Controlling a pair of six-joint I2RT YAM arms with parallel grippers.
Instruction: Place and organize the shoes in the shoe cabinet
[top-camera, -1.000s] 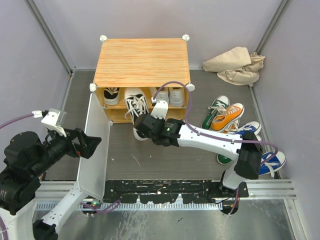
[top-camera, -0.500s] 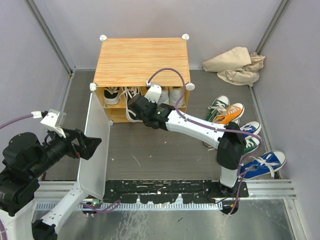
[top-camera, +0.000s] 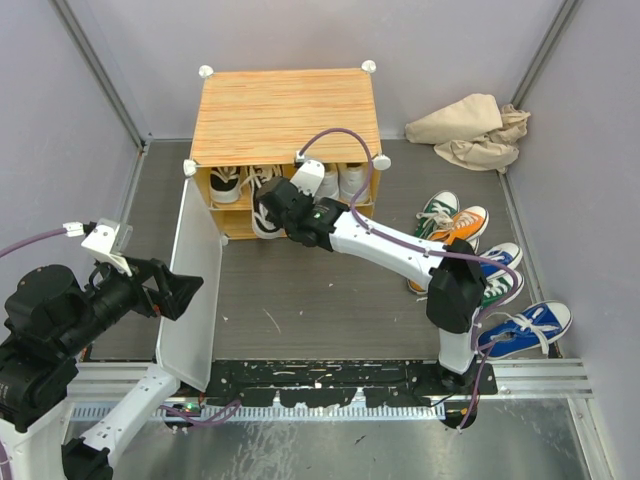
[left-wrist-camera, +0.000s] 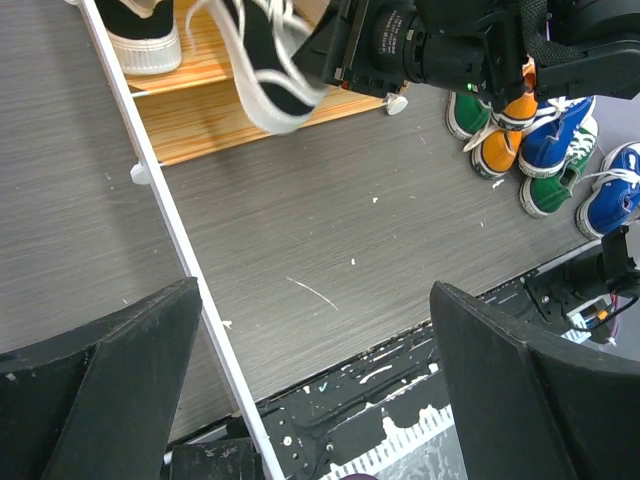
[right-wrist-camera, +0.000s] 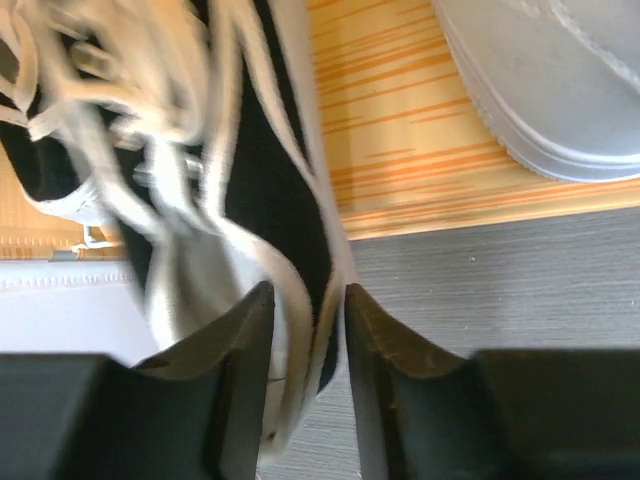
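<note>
The shoe cabinet (top-camera: 285, 105) stands at the back of the tabletop (top-camera: 300, 295), nudged slightly rearward since a second ago, with its white door (top-camera: 195, 280) swung open. The right arm has edged slightly further into the cabinet mouth. The black-and-white shoe (top-camera: 262, 212) now lies partly over the upper shelf, between its mate (top-camera: 225, 185) on the left and the white pair (top-camera: 350, 182) on the right. The right pincer (right-wrist-camera: 305, 295) is clamped narrowly on the shoe's heel wall. The left pincer (left-wrist-camera: 315, 320) gapes wide and grips nothing; the door's edge runs between its fingers. Placing is not done yet, with the push inward and the release left. The loose shoes (top-camera: 455, 235) on the right are not yet stored.
</note>
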